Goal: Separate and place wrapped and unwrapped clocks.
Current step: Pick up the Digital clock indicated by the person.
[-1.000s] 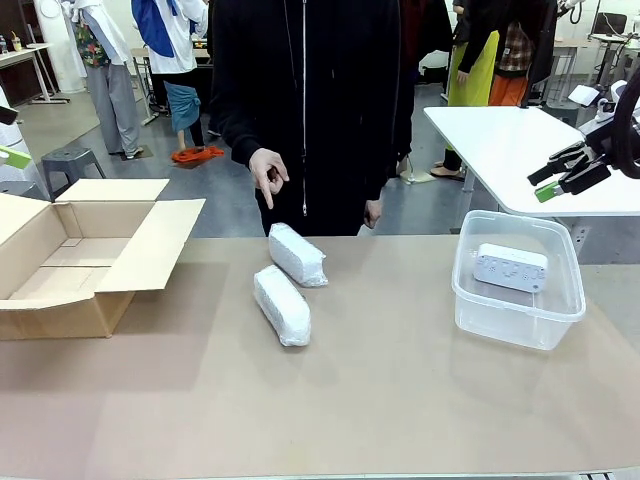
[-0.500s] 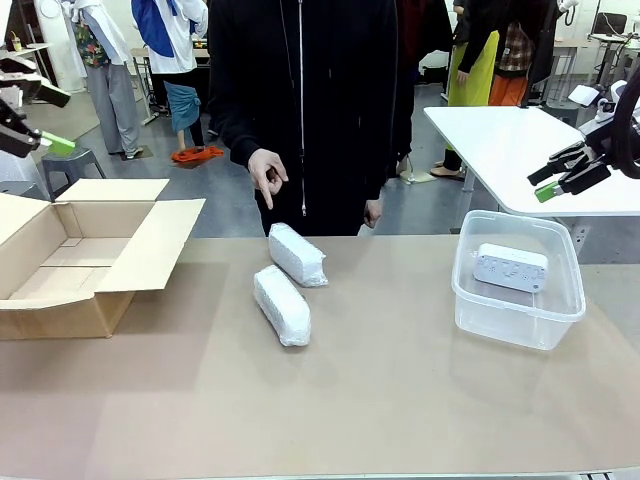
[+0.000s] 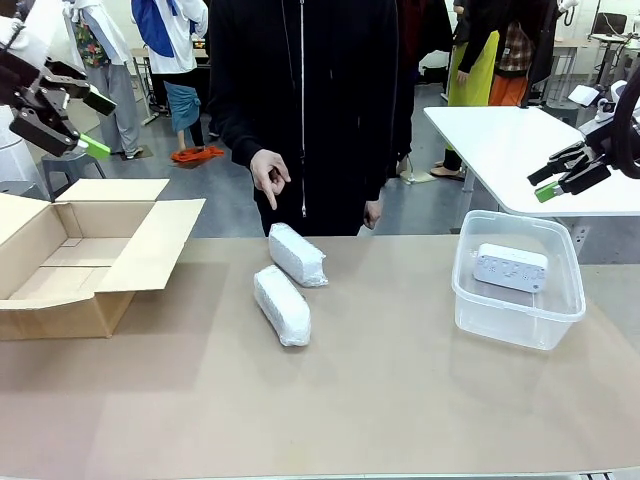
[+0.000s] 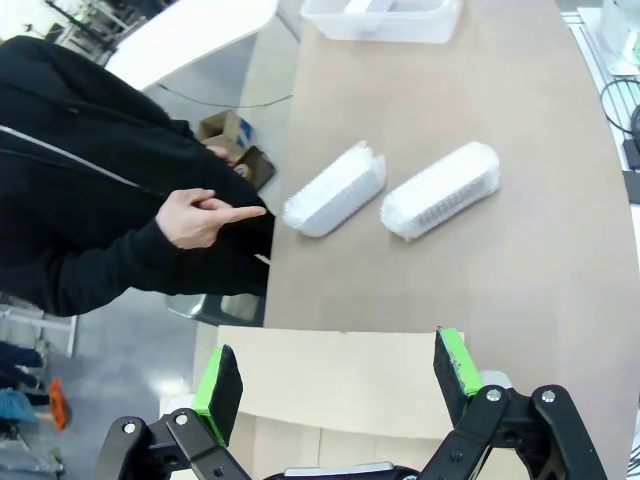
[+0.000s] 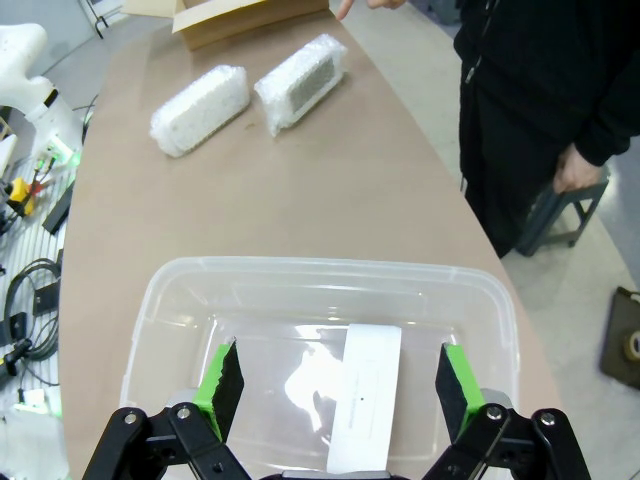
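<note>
Table point(image 3: 400, 400): tan top, person standing at 12 o'clock
Cardboard box point(image 3: 150, 245): at 9 o'clock, flaps open
Clear tub point(image 3: 520, 330): at 3 o'clock, no lid on it
Wrapped clocks point(image 3: 282, 305): two bundles on the bare table, just toward 11 o'clock of centre, the farther one point(image 3: 297, 254) close beside the nearer
Unwrapped clock point(image 3: 511, 267): white block lying inside the tub
Left gripper point(image 3: 103, 125): released, nothing between fingers, high above the box
Right gripper point(image 3: 540, 186): released, nothing held, raised over the tub
Person's hand point(image 3: 268, 175): forefinger pointing down above the bundles

White wrapped clocks point(image 3: 281, 305), brown box point(image 3: 55, 315), tan table point(image 3: 380, 400).
</note>
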`<state>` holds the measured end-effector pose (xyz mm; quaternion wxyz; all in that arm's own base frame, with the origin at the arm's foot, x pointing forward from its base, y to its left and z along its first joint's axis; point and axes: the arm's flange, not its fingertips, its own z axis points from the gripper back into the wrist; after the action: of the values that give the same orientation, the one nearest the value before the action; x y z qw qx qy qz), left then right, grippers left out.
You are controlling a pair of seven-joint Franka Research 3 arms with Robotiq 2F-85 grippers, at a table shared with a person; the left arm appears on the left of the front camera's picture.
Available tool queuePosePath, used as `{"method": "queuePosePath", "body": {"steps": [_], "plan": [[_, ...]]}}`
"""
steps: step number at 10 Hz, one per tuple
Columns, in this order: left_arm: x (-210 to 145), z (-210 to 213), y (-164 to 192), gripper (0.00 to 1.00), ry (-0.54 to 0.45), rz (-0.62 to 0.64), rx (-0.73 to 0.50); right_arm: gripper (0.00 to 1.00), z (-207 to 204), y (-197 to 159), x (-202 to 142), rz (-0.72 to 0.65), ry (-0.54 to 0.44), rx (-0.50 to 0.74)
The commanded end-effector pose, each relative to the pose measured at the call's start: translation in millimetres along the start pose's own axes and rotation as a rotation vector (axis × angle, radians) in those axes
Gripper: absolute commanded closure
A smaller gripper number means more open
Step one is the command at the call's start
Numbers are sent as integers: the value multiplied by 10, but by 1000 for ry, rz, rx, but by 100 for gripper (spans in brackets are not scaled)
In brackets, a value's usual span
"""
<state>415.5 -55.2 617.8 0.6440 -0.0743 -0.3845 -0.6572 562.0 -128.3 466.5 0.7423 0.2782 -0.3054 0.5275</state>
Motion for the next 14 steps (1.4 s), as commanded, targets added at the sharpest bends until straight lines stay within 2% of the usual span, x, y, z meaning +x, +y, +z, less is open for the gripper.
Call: {"method": "queuePosePath", "body": {"steps": [1, 3, 7, 11, 14], "plan": [[67, -111, 136, 0, -15, -6, -46, 0, -5, 2, -4, -1, 0, 1], [189, -263, 177, 0, -41, -18, -88, 0, -5, 2, -4, -1, 0, 1], [392, -595, 272, 0, -32, -66, -171, 0, -5, 2, -4, -1, 0, 1], [297, -967, 515, 0, 28, -55, -228, 0, -5, 2, -4, -1, 0, 1], [213, -1267, 657, 0, 31, -8, -275, 0, -5, 2, -4, -1, 0, 1]]}}
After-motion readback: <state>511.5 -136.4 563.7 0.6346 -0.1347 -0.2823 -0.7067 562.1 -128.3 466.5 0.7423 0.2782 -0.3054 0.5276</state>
